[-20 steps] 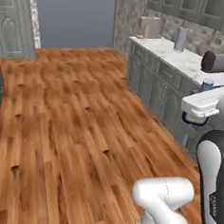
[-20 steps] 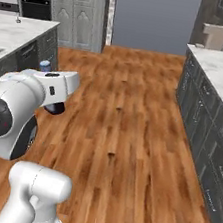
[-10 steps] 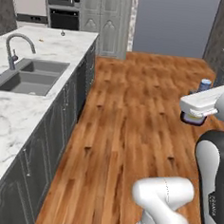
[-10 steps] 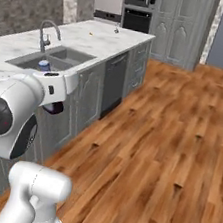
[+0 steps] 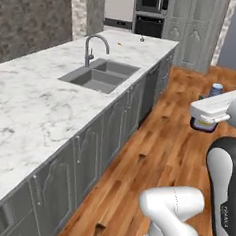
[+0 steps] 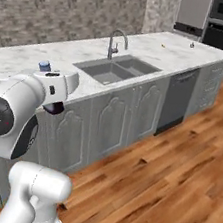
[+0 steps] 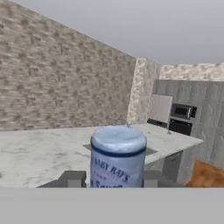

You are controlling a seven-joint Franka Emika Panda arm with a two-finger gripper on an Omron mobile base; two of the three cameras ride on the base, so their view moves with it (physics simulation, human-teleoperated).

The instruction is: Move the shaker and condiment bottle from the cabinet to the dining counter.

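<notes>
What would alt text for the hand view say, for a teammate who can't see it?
The condiment bottle, blue cap up, stands between the tool's two dark fingertips, its label partly readable. Behind it a white marble counter with a sink and faucet runs toward a wall oven, under a brick wall.

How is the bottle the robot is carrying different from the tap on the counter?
The bottle is stubby with a pale blue cap and a label with writing; the tap is a thin grey metal pipe with no writing. The bottle is straight and upright; the tap curves over at the top. The bottle sits between the gripper fingers in the air; the tap is fixed beside the sink.
</notes>
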